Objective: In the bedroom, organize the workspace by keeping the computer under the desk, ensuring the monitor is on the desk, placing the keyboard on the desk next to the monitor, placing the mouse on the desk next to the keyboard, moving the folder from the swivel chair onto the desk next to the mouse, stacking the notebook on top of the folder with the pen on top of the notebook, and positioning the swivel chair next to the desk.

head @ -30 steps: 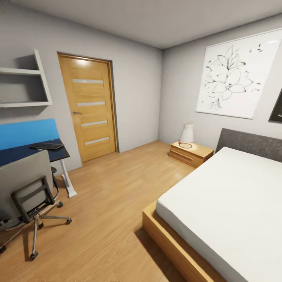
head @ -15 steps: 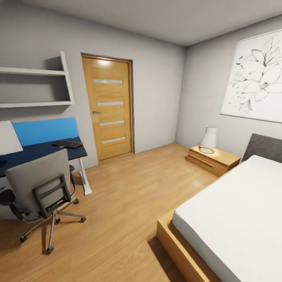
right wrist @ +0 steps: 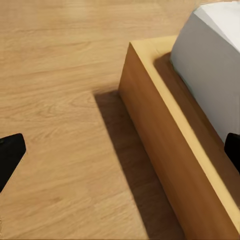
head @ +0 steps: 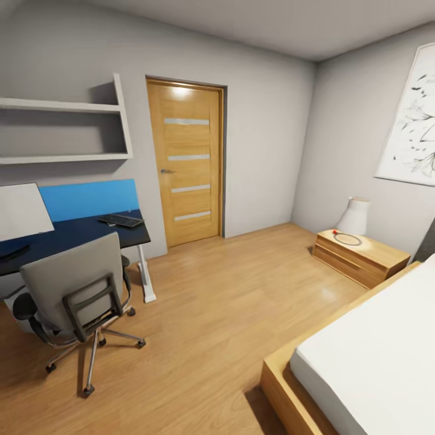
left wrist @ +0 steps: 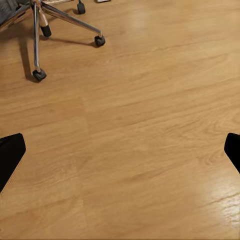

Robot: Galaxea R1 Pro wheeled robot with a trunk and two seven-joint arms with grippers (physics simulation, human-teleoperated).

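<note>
Approach step, robot not yet at the swivel chair, which sits just in front of the tabletop; keyboard and monitor on it. Roll closer, square up. Both jaws wide open, empty; folder not visible.

You get an evenly lit, fairly bright room with soft light from above. A warm glare patch sits at the top of the door, and pale sheen streaks the wood floor. The chair throws a soft shadow onto the planks, and the bed frame casts a darker one beside it. Your head view bends straight lines toward its edges. Textures look slightly soft and smeared throughout.
</note>
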